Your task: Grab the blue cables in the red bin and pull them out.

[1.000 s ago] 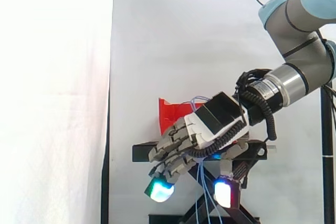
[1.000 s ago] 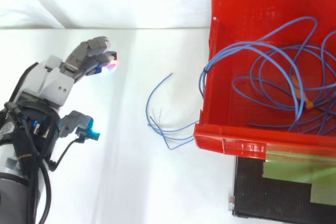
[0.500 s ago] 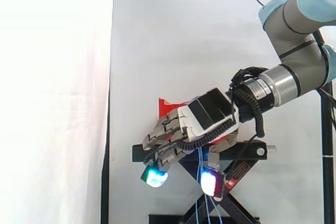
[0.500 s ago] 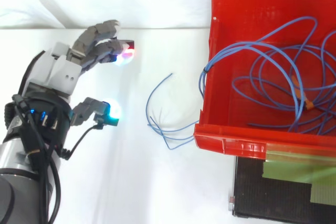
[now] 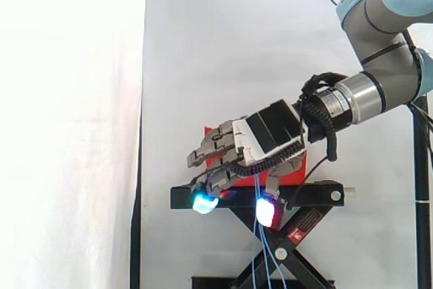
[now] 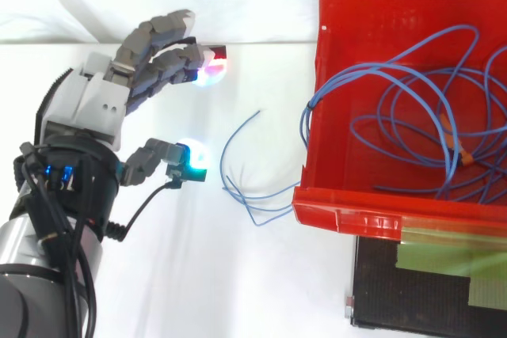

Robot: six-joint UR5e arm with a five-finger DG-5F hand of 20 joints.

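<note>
Thin blue cables [image 6: 412, 108] lie coiled in the red bin [image 6: 333, 211]. Some strands hang over the bin's left wall in loose loops [image 6: 242, 172], and in the side view they trail down [image 5: 260, 248] past the stand. My hand [image 6: 95, 108] hovers left of the bin, apart from the cables. Its fingers [image 6: 166, 49] are stretched out and only slightly bent, the thumb [image 6: 158, 160] spread apart from them, and nothing is held. In the side view the hand [image 5: 260, 137] sits in front of the bin at about the bin's height.
The bin rests on a black scissor stand [image 5: 270, 197]. A dark plate with a pale green strip [image 6: 428, 275] shows below the bin in the top view. A white curtain [image 5: 74, 126] hangs behind.
The hand has risen and moved toward the bin, its fingertips now nearer the hanging cable loops. The cables have not moved.
</note>
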